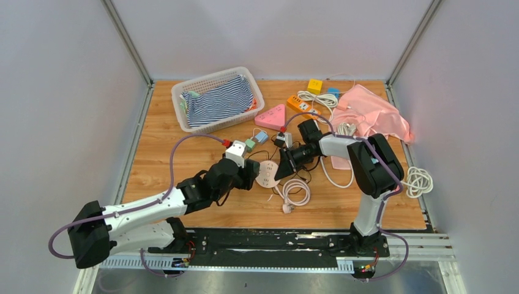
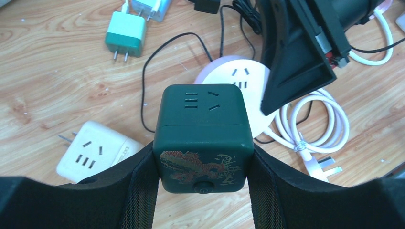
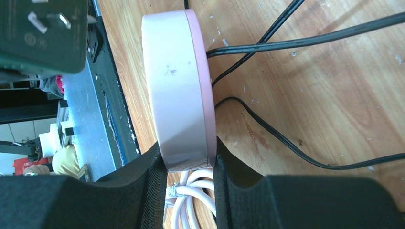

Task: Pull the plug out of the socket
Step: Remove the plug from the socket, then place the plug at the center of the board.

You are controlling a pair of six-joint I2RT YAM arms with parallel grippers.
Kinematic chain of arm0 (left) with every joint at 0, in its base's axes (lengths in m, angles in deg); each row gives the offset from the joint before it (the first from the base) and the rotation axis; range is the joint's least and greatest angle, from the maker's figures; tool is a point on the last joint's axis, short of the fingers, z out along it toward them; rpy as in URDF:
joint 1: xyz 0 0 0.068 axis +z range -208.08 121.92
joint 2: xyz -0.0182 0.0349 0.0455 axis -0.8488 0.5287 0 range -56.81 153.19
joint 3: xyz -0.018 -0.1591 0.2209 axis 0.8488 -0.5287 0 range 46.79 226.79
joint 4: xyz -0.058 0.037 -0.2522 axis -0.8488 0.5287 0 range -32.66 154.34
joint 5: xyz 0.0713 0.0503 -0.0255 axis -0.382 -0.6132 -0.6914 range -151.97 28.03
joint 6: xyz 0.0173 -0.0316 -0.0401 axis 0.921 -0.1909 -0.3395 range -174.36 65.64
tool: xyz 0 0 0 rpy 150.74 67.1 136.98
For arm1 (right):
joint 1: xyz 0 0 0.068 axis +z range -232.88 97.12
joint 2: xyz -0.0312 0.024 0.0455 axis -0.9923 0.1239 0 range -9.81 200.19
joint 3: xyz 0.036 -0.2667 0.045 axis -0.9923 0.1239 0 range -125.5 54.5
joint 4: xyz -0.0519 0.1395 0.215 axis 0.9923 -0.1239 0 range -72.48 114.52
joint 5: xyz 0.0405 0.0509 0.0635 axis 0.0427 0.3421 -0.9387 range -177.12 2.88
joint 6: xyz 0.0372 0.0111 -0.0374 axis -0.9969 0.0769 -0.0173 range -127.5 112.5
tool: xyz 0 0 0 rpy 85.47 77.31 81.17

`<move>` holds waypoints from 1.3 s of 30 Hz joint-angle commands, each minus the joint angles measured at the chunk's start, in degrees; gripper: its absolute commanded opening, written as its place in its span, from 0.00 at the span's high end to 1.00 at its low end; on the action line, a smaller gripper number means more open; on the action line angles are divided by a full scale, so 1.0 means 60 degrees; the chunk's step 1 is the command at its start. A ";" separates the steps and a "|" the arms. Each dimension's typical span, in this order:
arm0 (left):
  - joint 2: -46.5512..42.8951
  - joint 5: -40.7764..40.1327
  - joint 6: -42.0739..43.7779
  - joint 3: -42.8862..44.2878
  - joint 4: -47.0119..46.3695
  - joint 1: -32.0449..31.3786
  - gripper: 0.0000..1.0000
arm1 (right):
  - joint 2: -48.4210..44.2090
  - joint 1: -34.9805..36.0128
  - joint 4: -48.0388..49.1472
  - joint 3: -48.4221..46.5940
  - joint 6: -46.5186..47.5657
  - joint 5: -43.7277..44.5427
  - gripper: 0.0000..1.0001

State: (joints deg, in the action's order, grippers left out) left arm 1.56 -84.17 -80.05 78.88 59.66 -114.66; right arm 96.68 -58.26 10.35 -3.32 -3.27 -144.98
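Plug (image 2: 203,138) clamped in left fingers (image 2: 138,191), socket (image 3: 176,95) in right fingers (image 3: 143,191); basket (image 1: 208,76) holds striped cloth (image 1: 219,101).

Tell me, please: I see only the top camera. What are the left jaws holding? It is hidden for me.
Observer: A dark green cube adapter, clamped between them on two opposite sides.
Operator: And the right jaws?
Observer: They pinch the round white-and-pink socket across its thickness.
Operator: Is the plug out?
Observer: Yes. The cube's prongs show bare, apart from the round socket.
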 commanded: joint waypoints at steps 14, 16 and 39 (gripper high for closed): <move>-0.0578 -0.0553 0.0765 -0.0445 -0.0183 0.0963 1.00 | -0.0432 -0.0178 -0.0643 -0.0074 0.1749 0.1778 0.68; -0.0461 -0.0375 0.0766 -0.0429 -0.0233 0.1171 1.00 | -0.0497 -0.0168 -0.0689 -0.0089 0.1805 0.1789 0.58; 0.1524 0.0859 0.0679 0.0774 0.0259 0.2589 0.84 | -0.2906 -0.0179 -0.2021 -0.0467 0.3943 0.2920 0.21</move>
State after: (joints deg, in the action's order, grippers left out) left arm 9.17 -80.56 -76.40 80.87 60.71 -100.12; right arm 83.64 -58.68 1.80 -4.57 15.20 -130.56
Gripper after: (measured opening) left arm 0.599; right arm 0.792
